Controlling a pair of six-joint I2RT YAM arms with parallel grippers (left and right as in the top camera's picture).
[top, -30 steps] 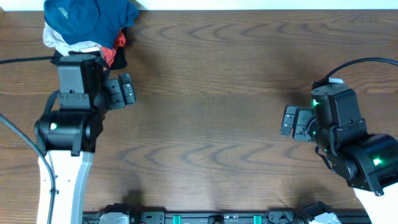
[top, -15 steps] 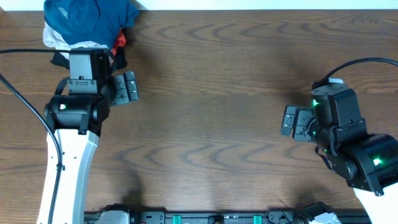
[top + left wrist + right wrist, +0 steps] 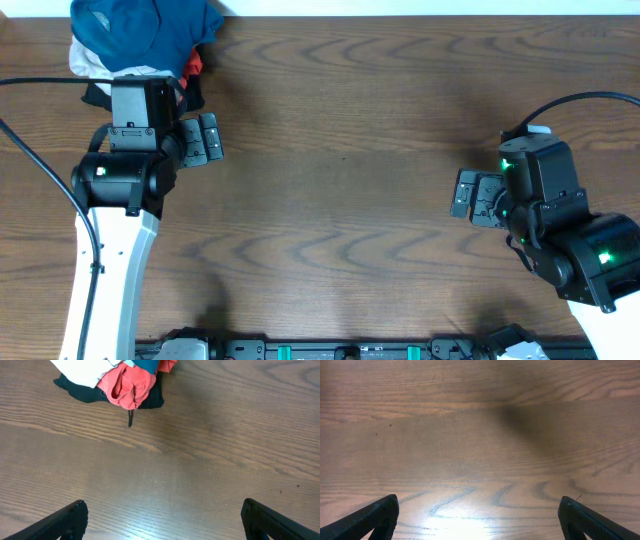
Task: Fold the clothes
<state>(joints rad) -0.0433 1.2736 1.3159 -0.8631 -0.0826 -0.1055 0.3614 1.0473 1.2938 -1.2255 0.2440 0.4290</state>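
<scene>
The clothes [image 3: 140, 28], a teal-blue shirt, lie bunched on top of a pile at the table's far left corner. In the left wrist view only a small teal edge of the clothes [image 3: 149, 364] shows at the top. My left gripper [image 3: 205, 140] hovers just in front of the pile, to its right, open with nothing between its fingers [image 3: 65, 520]. My right gripper [image 3: 470, 195] stands open over bare wood at the right side, far from the clothes. The right wrist view shows its fingers [image 3: 370, 517] wide apart above the table.
Under the shirt lie a pale garment [image 3: 85, 60], an orange-red garment [image 3: 127, 385] and a black garment [image 3: 85, 392]. The wooden table [image 3: 340, 150] stretches between the two arms. A black cable [image 3: 40, 85] runs off to the left.
A second ago the left arm shifted a little right and down; over the last half second it has held still. The right arm has not moved.
</scene>
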